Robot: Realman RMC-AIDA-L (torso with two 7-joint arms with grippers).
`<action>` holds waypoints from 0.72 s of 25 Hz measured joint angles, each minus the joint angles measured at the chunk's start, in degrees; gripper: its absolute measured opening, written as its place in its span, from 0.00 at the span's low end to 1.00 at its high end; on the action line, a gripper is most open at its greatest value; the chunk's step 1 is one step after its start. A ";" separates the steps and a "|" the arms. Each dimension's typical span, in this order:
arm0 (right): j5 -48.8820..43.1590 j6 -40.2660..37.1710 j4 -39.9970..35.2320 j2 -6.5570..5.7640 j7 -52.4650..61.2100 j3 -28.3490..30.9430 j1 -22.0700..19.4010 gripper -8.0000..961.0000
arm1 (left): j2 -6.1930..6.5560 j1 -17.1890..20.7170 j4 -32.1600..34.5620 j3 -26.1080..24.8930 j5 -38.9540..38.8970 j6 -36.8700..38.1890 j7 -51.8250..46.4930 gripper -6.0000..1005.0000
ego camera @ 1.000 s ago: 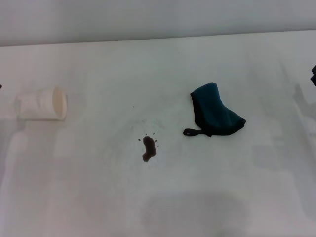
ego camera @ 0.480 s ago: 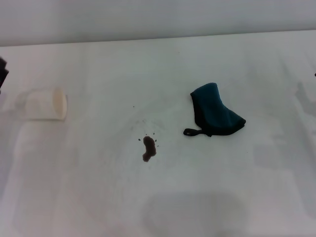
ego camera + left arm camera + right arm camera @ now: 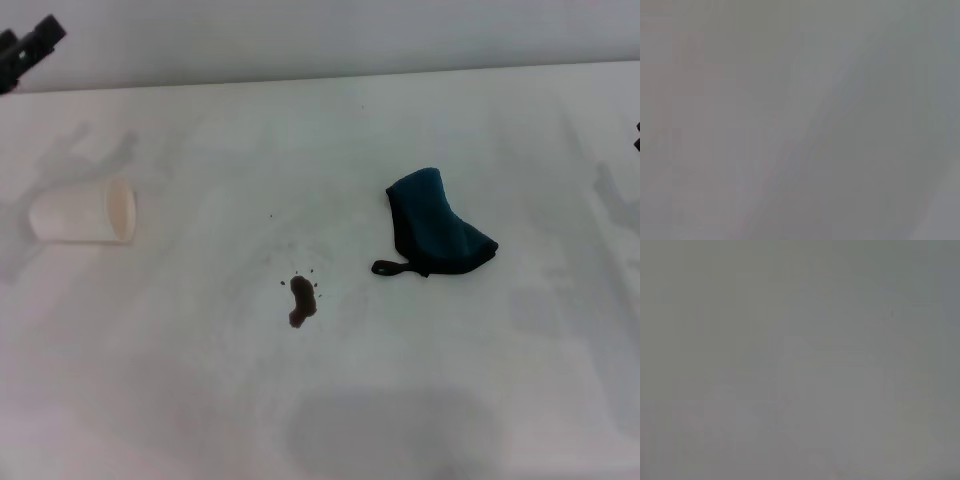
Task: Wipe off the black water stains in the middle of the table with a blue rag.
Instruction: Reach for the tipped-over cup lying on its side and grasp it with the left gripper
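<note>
The black water stains [image 3: 300, 300] are a small dark elongated blob with tiny specks, near the middle of the white table [image 3: 200, 400]. The blue rag [image 3: 436, 233] lies crumpled to the right of the stains, its black loop pointing toward them, and nothing touches it. My left gripper [image 3: 27, 45] shows only as a dark piece at the far left corner, high above the table and far from the rag. Only a dark sliver of my right gripper [image 3: 637, 138] shows at the right edge. Both wrist views show only plain grey.
A white paper cup [image 3: 85, 212] lies on its side at the left of the table, its mouth facing the stains. The table's far edge [image 3: 320, 75] meets a grey wall.
My left gripper has risen from beside the cup at the left edge to the far left corner. The cup, rag and stains have not moved.
</note>
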 joint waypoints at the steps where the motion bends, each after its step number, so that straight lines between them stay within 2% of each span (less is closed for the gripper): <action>1: 0.00 -0.08 -0.01 0.03 0.00 -0.06 0.09 0.91 | 0.71 -1.50 -2.57 0.55 2.12 1.65 -2.57 0.88; 3: -0.02 -0.25 0.18 0.17 0.00 -0.26 0.45 0.91 | 1.42 -3.98 -7.74 3.80 4.33 5.09 -6.85 0.89; 5: -0.02 -0.28 0.40 0.26 0.00 -0.40 0.77 0.91 | 1.66 -6.84 -15.12 11.42 4.58 8.70 -12.25 0.89; 7: -0.03 -0.31 0.61 0.36 0.00 -0.48 0.96 0.91 | 1.20 -9.53 -23.26 16.06 7.23 12.67 -14.94 0.89; 9: -0.03 -0.32 0.93 0.45 0.00 -0.47 1.18 0.91 | 0.72 -11.58 -30.87 17.17 10.12 16.59 -14.51 0.89; 11: -0.03 -0.33 1.42 0.49 0.00 -0.29 1.30 0.91 | 0.76 -13.01 -37.13 17.08 11.80 21.38 -12.43 0.89; 16: -0.01 -0.38 2.34 0.54 0.01 0.01 1.36 0.91 | 2.15 -16.17 -45.35 17.04 17.92 29.47 -8.08 0.89; 18: 0.00 -0.40 2.68 0.63 0.00 0.02 1.46 0.91 | 2.56 -18.34 -47.73 17.03 24.68 31.98 -3.80 0.89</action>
